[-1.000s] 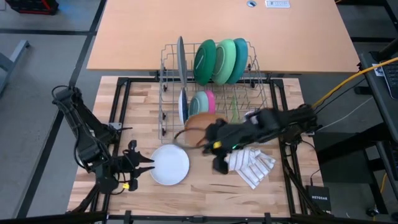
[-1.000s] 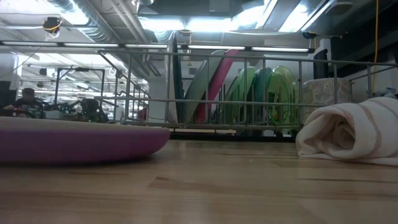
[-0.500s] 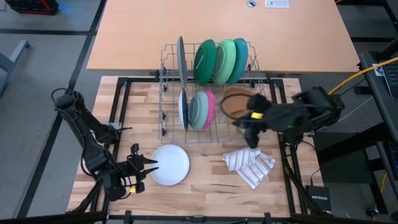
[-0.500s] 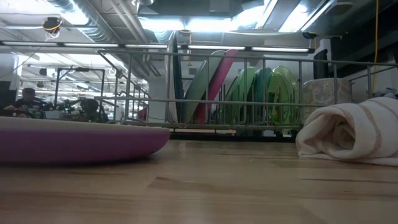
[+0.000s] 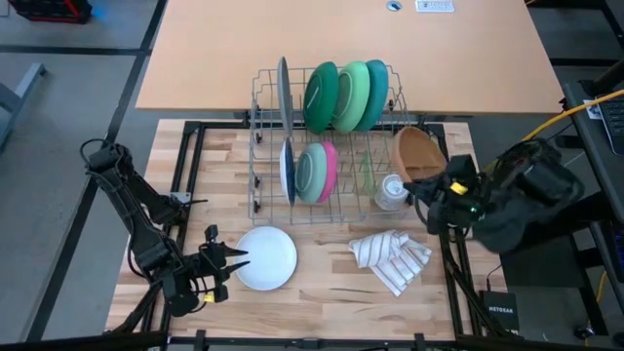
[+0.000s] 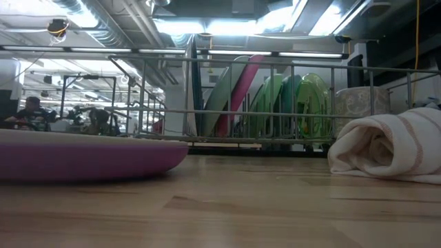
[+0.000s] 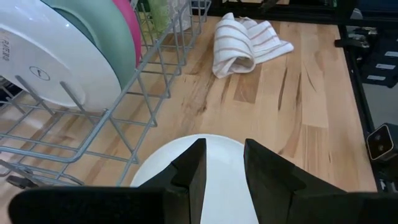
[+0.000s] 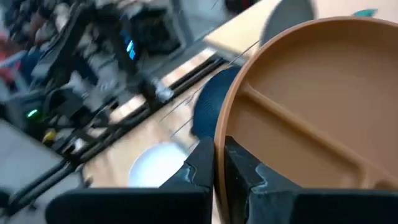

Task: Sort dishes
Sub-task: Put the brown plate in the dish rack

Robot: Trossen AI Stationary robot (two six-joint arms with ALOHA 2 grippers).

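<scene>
At the table's [image 5: 322, 283] left front corner the left pincer [image 5: 232, 261] hovers, its two fingers [image 7: 193, 171] a little apart and clamped on nothing, their tips over the near edge of the one white plate [image 5: 266, 258] lying flat on the wood. The left wrist view shows that gap clearly; from above it can be seen too. In the low view the same plate [image 6: 89, 157] looks purple and fills the left foreground.

Next comes the wire rack [image 5: 263, 185]. Its back row holds four dishes on edge: one grey plate [image 5: 284, 90], one dark green plate [image 5: 320, 97], one light green plate [image 5: 352, 96] and one teal plate [image 5: 376, 93]. The front row holds three: one blue plate [image 5: 287, 166], one pale green plate [image 5: 312, 172] and one pink plate [image 5: 331, 160]. The left wrist view shows a white underside on the nearest racked dish [image 7: 56, 59], which the high view does not. One small white cup [image 5: 390, 191] stands at the rack's front right corner.

One striped cloth [image 5: 390, 258] lies crumpled in front of the rack; the low view cuts it off at the edge [image 6: 389, 151].

At the right, the right pincer [image 5: 429, 180] is clamped on the rim of one brown divided plate [image 5: 416, 152], held tilted just beside the rack's right end. The right wrist view shows its compartments [image 8: 311, 106]; the background there is blurred.
</scene>
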